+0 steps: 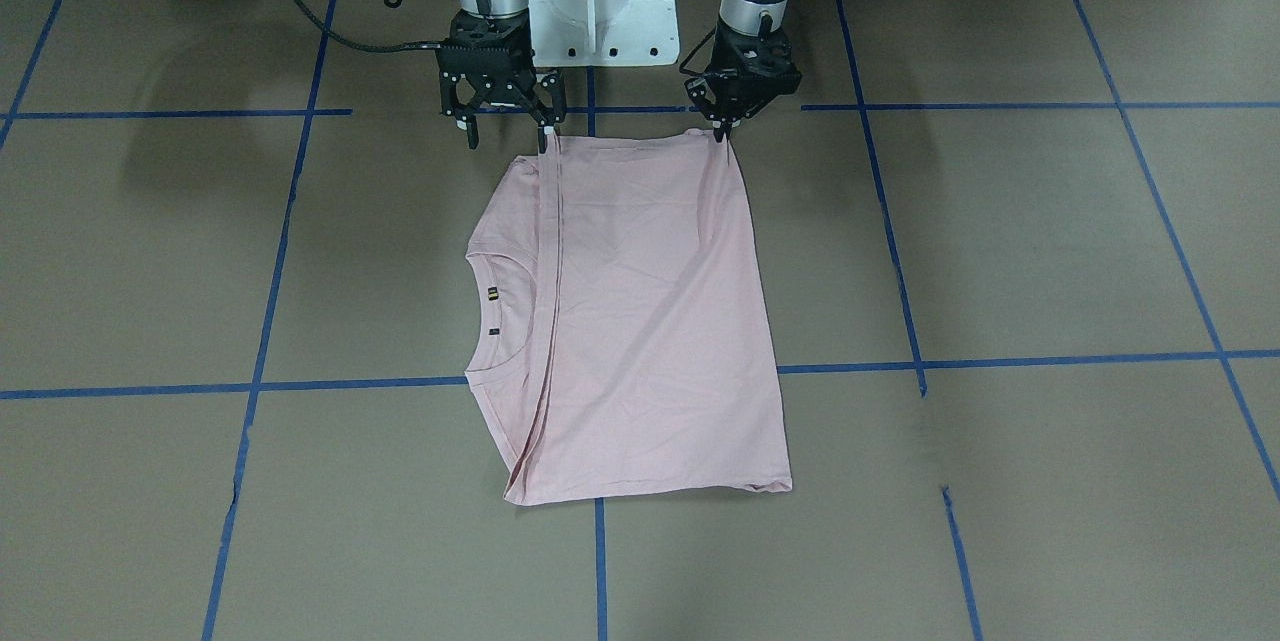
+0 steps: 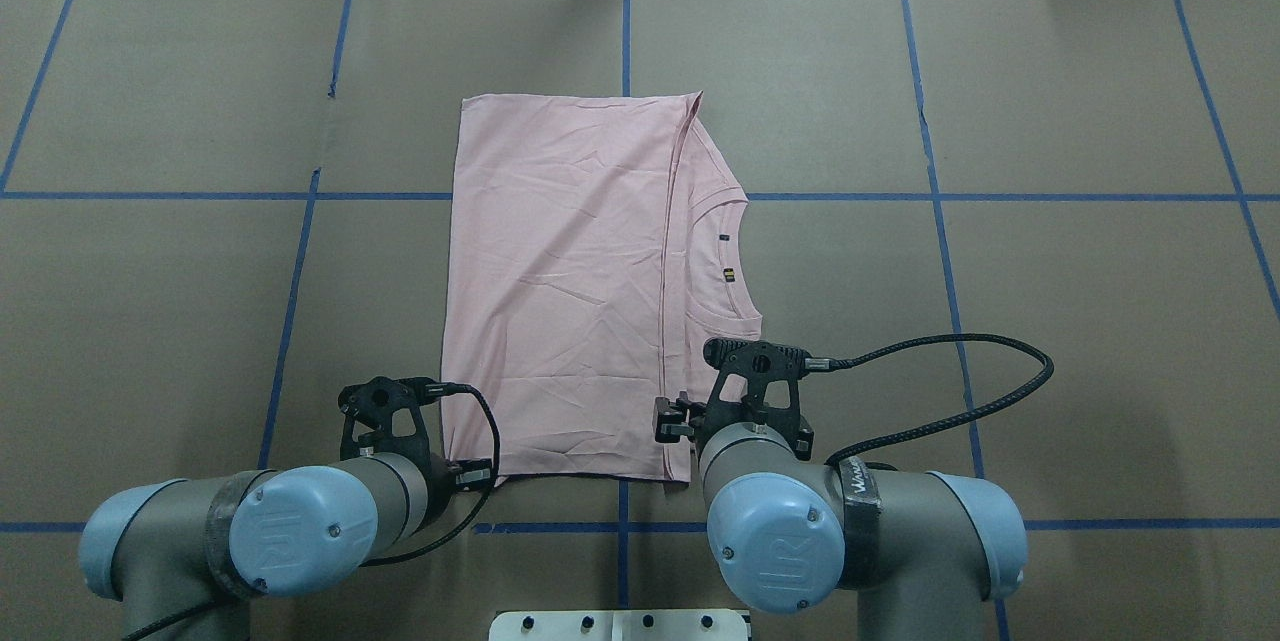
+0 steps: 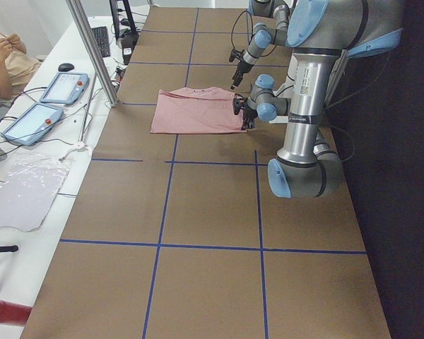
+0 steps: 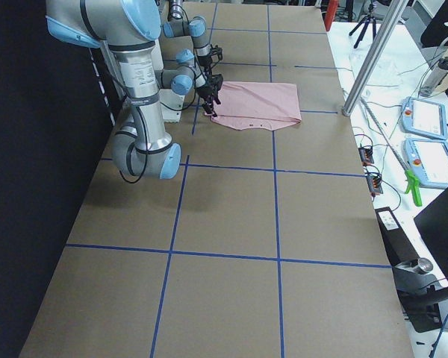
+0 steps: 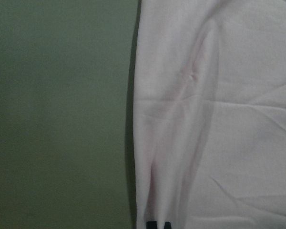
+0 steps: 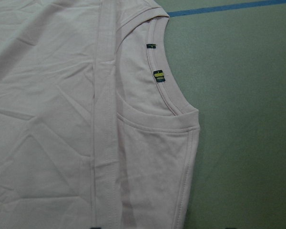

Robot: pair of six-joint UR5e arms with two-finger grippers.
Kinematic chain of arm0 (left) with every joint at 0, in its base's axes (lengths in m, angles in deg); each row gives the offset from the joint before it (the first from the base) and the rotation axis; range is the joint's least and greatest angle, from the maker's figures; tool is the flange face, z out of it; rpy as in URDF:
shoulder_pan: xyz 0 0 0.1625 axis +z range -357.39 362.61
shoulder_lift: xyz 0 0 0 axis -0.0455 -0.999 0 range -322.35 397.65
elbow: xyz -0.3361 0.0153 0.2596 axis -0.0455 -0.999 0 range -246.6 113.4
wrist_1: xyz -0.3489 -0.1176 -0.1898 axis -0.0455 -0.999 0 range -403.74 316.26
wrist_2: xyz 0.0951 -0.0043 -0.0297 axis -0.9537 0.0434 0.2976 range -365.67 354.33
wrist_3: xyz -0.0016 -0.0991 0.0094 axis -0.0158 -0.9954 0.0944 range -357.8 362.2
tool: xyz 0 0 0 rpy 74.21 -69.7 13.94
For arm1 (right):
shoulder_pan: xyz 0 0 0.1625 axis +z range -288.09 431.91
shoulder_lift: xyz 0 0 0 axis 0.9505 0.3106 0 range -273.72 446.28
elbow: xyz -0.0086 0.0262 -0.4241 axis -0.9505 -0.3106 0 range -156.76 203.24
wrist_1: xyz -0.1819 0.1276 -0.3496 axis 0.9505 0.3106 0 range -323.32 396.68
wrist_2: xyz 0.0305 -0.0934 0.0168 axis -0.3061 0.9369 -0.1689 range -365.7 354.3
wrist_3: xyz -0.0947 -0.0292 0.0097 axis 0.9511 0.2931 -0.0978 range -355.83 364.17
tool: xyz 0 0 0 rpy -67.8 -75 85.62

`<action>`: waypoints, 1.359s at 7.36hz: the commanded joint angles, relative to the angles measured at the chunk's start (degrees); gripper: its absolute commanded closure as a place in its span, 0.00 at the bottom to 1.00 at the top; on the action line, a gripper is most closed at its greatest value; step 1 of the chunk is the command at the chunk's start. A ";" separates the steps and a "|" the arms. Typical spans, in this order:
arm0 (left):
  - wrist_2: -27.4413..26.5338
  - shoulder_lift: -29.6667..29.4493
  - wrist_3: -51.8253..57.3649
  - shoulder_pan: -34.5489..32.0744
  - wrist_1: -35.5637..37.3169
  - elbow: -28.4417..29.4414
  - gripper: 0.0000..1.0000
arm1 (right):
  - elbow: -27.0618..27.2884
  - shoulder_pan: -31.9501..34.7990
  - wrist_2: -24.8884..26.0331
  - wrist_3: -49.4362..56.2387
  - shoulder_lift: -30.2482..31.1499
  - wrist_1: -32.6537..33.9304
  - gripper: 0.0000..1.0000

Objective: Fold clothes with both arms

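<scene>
Pale pink T-shirt [image 2: 560, 281] lies flat, folded over, neckline showing; left arm [image 2: 300, 526] and right arm [image 2: 790, 531] reach its robot-side edge.

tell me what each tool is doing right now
Left tool: closed on the T-shirt corner.
Right tool: open, holding nothing.

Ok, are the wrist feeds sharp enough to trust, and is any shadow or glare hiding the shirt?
Left wrist view: soft and dim, the T-shirt washed near white, the table tinted green. Right wrist view: sharper, seams and neck label crisp. Front-facing view: soft shadows lie on the table, off the T-shirt. Overhead view: even light, no glare.
</scene>
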 commanded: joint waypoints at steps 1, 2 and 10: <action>0.01 0.01 0.00 0.00 -0.02 0.00 1.00 | -2.45 -0.27 0.00 -3.29 -1.35 0.00 0.29; 0.01 0.01 -0.09 0.00 -0.02 0.00 1.00 | -4.73 -0.27 0.00 -3.48 -3.27 0.00 0.32; 0.01 0.01 -0.26 0.09 -0.02 -0.27 1.00 | -9.51 0.69 -8.31 -2.52 -8.47 5.52 0.42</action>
